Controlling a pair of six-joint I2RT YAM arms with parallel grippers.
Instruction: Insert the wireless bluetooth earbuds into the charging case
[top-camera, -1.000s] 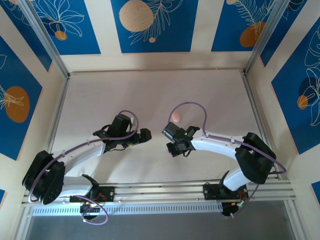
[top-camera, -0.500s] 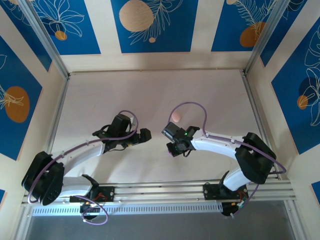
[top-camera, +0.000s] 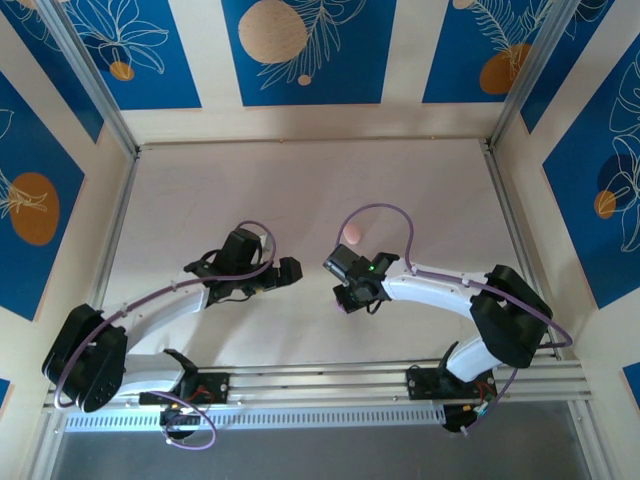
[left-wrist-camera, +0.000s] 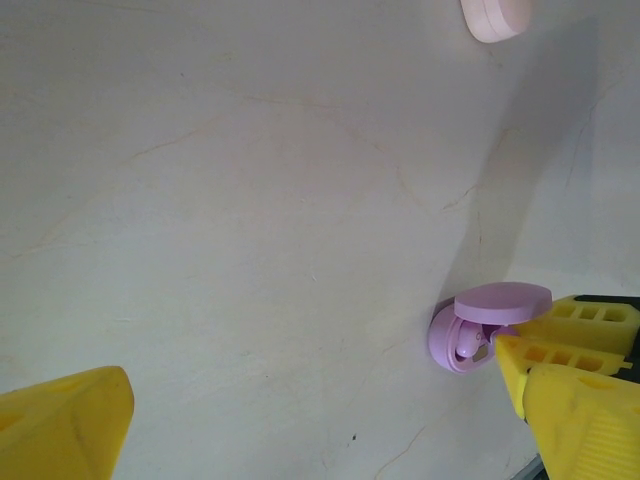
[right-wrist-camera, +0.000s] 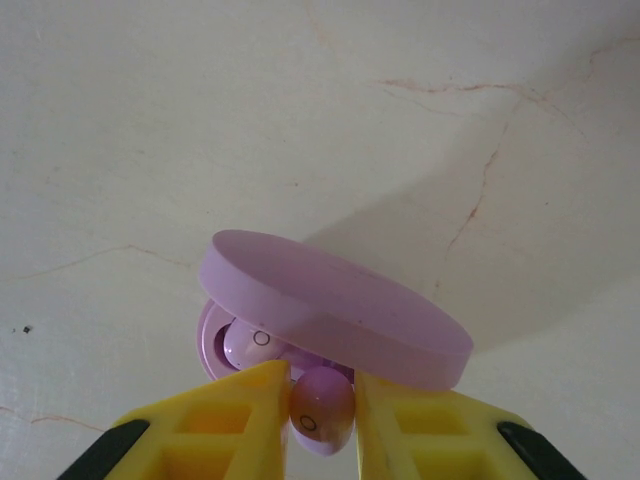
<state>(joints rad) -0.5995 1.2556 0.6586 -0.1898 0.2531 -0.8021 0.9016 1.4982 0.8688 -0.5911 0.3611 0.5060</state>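
A purple charging case (right-wrist-camera: 335, 310) stands on the table with its lid raised. One purple earbud (right-wrist-camera: 245, 345) sits in its left well. My right gripper (right-wrist-camera: 322, 378) is shut on a second purple earbud (right-wrist-camera: 322, 408) at the case's near rim, just under the lid. In the left wrist view the same case (left-wrist-camera: 475, 335) lies at the right, with the right gripper's yellow fingers (left-wrist-camera: 565, 325) against it. My left gripper (left-wrist-camera: 315, 405) stands wide open to the left of the case, holding nothing. From above, the left gripper (top-camera: 290, 270) and right gripper (top-camera: 340, 296) face each other at mid-table.
A pale pink case (top-camera: 353, 233), closed, lies on the table just beyond the right gripper and appears again as the pink case (left-wrist-camera: 495, 15) at the top edge of the left wrist view. Metal frame posts (top-camera: 510, 215) border the white table (top-camera: 300, 180).
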